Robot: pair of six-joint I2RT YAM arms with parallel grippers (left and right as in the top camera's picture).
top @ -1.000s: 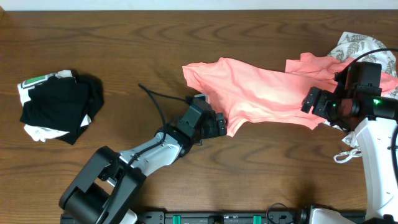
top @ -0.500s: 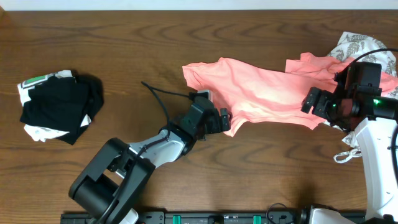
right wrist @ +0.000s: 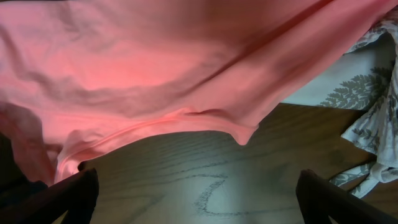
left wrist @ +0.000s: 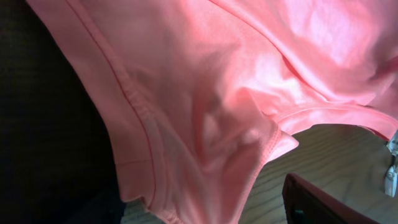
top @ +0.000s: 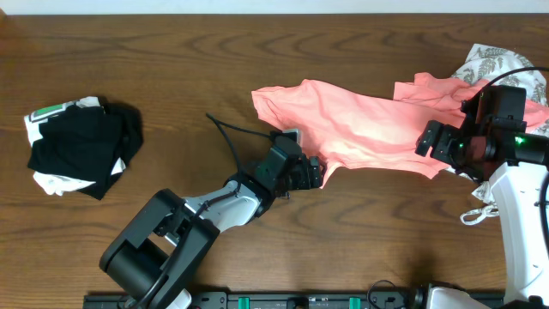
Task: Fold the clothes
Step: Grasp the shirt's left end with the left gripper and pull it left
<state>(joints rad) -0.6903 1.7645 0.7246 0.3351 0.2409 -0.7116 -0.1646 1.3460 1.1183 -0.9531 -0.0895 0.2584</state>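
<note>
The clothes are chiefly a salmon-pink T-shirt (top: 360, 124) lying crumpled across the right half of the wooden table. My left gripper (top: 315, 172) is at its lower left corner. In the left wrist view that hemmed corner (left wrist: 205, 106) hangs between the jaws of my left gripper (left wrist: 199, 205), which stand apart and open. My right gripper (top: 429, 140) is at the shirt's lower right edge. In the right wrist view it (right wrist: 198, 199) is wide open over bare wood, with the shirt's hem (right wrist: 155, 62) just ahead of the fingertips.
A white garment with grey leaf print (top: 493, 62) lies under the shirt's right end, also visible in the right wrist view (right wrist: 354, 93). A black-and-white bundle (top: 81, 146) sits at the far left. A black cable (top: 232, 137) trails behind the left arm.
My left gripper has slid right onto the shirt's lower corner, and its jaws have narrowed a little. The right arm and the shirt have not moved.
</note>
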